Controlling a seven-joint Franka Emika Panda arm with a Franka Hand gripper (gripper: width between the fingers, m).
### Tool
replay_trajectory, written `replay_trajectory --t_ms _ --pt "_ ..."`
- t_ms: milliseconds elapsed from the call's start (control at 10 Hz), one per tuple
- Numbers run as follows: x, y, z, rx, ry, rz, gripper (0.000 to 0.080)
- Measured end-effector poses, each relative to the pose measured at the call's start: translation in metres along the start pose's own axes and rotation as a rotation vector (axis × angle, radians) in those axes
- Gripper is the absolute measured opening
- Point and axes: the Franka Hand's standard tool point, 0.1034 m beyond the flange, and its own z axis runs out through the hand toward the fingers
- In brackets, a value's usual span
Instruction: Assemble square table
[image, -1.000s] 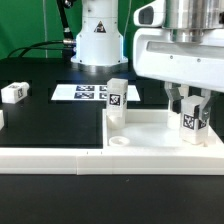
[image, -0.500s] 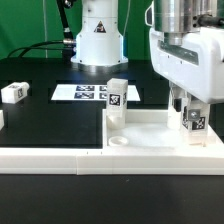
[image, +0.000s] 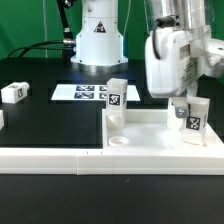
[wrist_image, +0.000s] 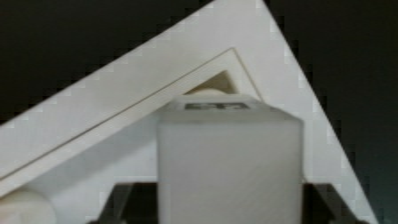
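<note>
The fingers (image: 184, 103), part-closed, clamp the short white plastic block leg (image: 191, 122) between them by its 2 flat sides; it looks light, rigid and smooth, best held near its top.

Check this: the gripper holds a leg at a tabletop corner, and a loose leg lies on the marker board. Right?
No. The loose leg lies on the black table, apart from the marker board; the exterior view shows it. The rest holds.
</note>
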Motion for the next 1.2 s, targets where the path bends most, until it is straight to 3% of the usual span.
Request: replay_trajectory --t_ms 100,200,300,400,700,1000,1200 --pt "0.000 0.000 0.001 -0.001 0.001 0.000 0.0376" --pt "-0.001 0.001 0.001 -0.001 0.010 -0.148 0.0376" --pt "-0.005 0.006 0.002 -0.019 0.029 -0.332 0.0566" --pt "-0.014 0.010 0.002 -0.028 0.058 -0.518 0.0623" --pt "-0.013 0.010 0.003 -0.034 0.057 -0.728 0.0645" --pt "-0.016 0.007 0.007 -0.039 0.082 -1.239 0.0649" --pt "-0.016 0.006 0.008 -0.044 0.080 -1.315 0.0649"
